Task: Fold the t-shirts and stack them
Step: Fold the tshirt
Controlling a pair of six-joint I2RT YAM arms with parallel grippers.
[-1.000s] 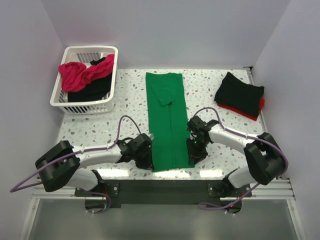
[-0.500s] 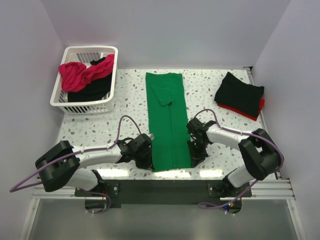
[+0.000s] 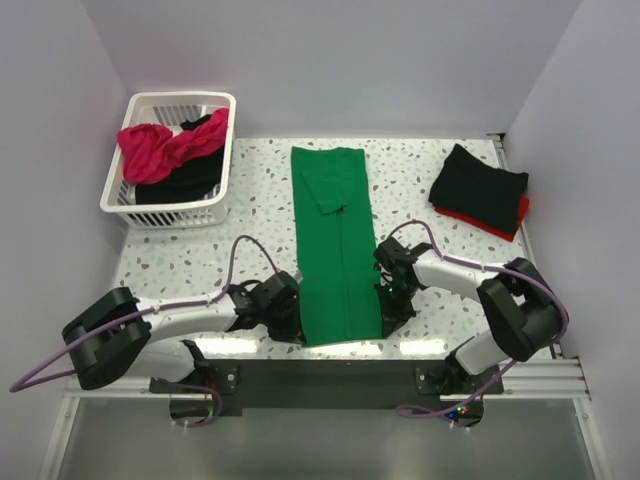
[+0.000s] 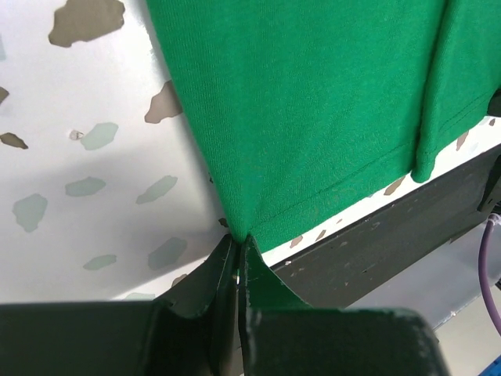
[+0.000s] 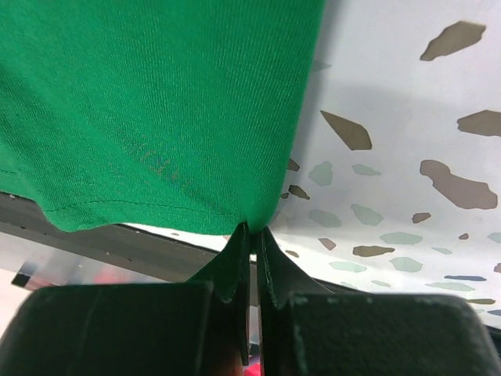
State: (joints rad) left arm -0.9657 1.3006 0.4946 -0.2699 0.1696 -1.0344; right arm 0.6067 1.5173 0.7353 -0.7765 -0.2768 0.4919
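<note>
The left pincer (image 4: 237, 254) and right pincer (image 5: 252, 235) are each clamping a near corner of the green shirt (image 3: 340, 250)

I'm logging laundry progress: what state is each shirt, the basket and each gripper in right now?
green t-shirt: folded into a long strip, flat on the table.
left gripper: fingers shut on its near left corner.
right gripper: fingers shut on its near right corner.
pink t-shirt: crumpled in the basket.
loose black t-shirt: crumpled in the basket.
basket: upright.
folded black t-shirt: folded, atop the red one.
red t-shirt: underneath, mostly hidden.
</note>
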